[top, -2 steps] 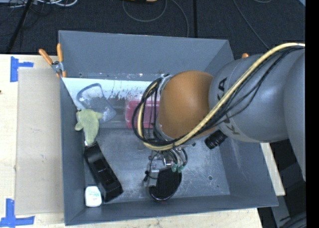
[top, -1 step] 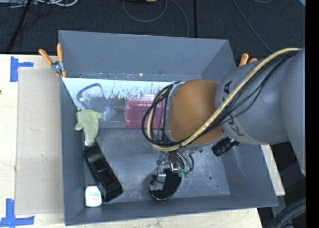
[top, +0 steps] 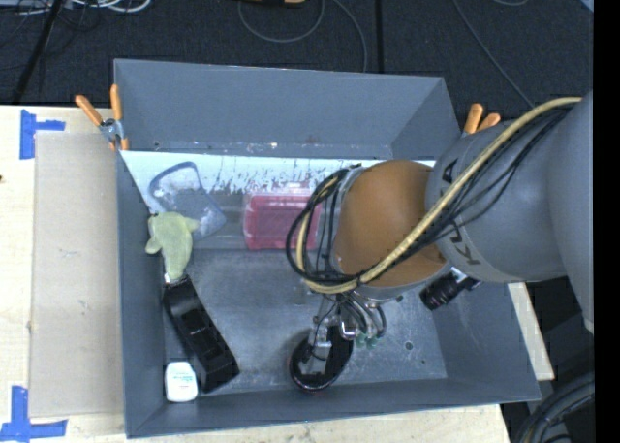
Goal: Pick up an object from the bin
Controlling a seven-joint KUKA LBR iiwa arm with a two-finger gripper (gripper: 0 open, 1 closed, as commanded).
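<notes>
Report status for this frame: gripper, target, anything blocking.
Gripper low at front centre of grey metal bin, over black glossy oval object. Long black block and pink rectangular box lie apart; path looks clear.

We see bare bin floor (top: 257, 300) mid-frame; a long black device (top: 199, 330) blocks lower left, a pink box (top: 274, 221) the upper centre.

We see the grey bin (top: 281, 107) carrying: clear plastic (top: 179, 184) far left, pale green soft thing (top: 171, 239) beside it, pink box (top: 276, 221) far middle, black block (top: 201, 332) left, white piece (top: 181, 381) just beside its near end, black oval thing (top: 312, 371) near middle.
</notes>
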